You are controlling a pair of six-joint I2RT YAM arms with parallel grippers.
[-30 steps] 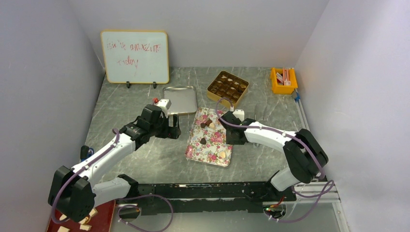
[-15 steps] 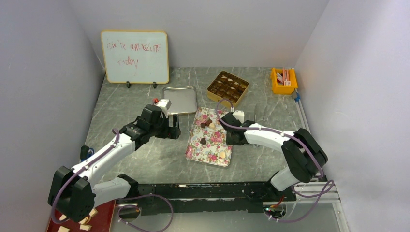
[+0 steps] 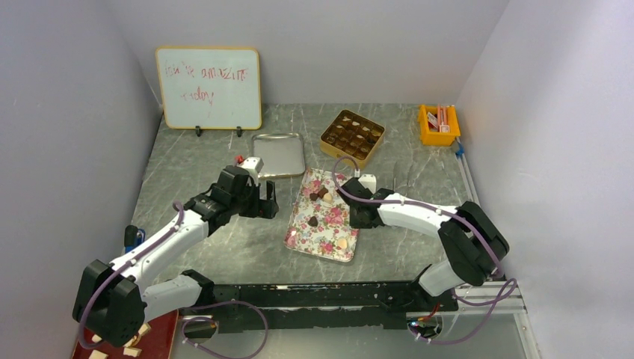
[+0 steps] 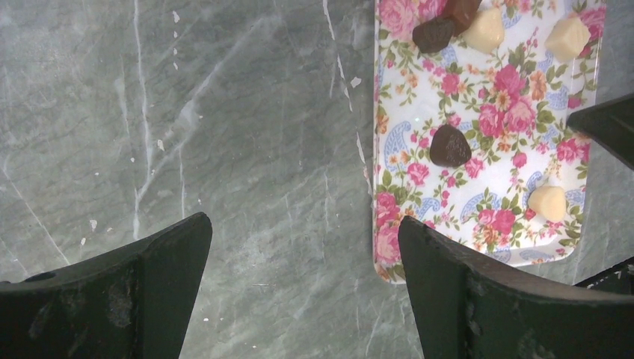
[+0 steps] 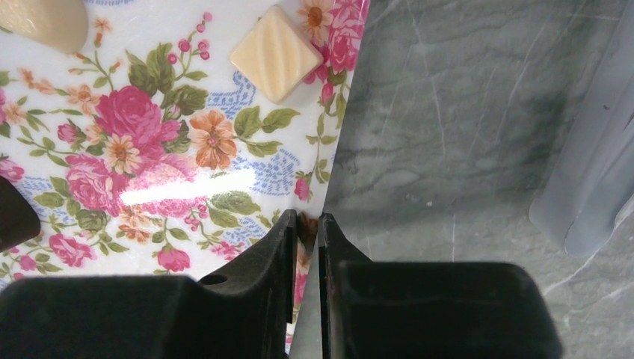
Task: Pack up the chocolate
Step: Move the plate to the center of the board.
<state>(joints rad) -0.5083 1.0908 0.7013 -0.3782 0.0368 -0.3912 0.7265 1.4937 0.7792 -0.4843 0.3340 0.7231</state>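
The tray (image 3: 303, 238) has slid slightly left and nearer. The left gripper (image 3: 265, 202) hangs spread wide just beside it. The chocolate (image 3: 313, 221) lies scattered on the tray, squat pieces with no clear long axis; the tray runs far-to-near. The right gripper (image 3: 351, 215) pinches the tray's right rim, apparently repositioning it. Next, a piece must go to the box (image 3: 352, 136).

You have a white tray (image 4: 486, 176) patterned with pink roses, carrying dark brown and cream chocolate (image 4: 449, 146). The table (image 4: 224, 149) is white-veined grey marble. Upper right, an orange bin (image 3: 438, 124).
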